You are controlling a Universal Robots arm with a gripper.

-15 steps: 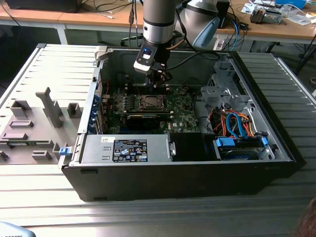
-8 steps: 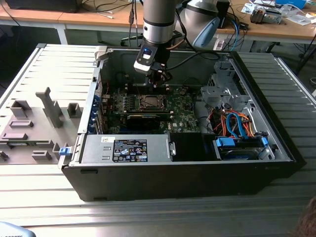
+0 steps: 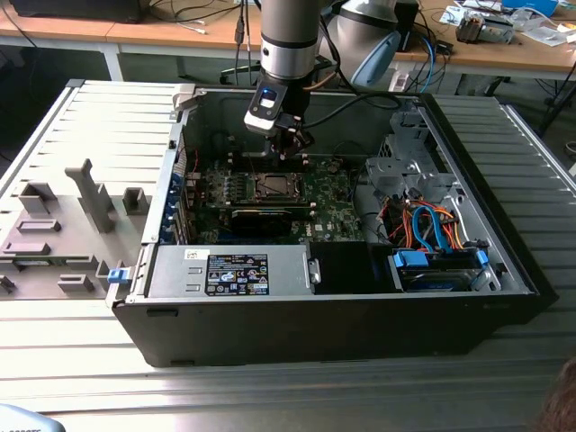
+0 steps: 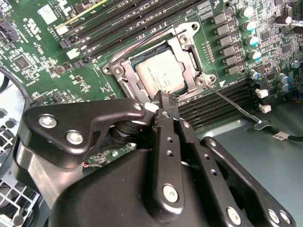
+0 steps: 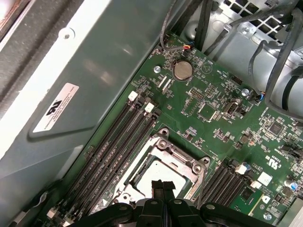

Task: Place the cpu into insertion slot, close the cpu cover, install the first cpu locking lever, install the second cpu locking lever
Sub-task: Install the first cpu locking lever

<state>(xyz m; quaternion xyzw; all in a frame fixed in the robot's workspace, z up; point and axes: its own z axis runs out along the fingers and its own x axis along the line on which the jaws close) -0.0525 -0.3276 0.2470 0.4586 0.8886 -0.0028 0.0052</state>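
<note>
My gripper (image 3: 292, 151) hangs inside the open computer case (image 3: 360, 315), low over the insertion slot (image 3: 270, 186). The slot sits on the green board (image 4: 38, 56), toward the far side of the case and to the exterior view's left of the metal drive cage (image 3: 405, 162). In both wrist views my fingertips (image 4: 168, 109) are clenched tip against tip, and I see nothing pinched between them. The cpu (image 4: 160, 75) (image 5: 161, 169) lies seated in the slot, pale face up. The cpu cover (image 4: 190, 51) lies down around it as a grey frame, with the chip showing through its window. My tips hover just beside one edge of that frame, and I cannot tell whether they touch it. A thin metal lever (image 4: 234, 105) runs from a corner of the socket out across the black memory slots (image 4: 194, 108); whether it is latched I cannot tell
</note>
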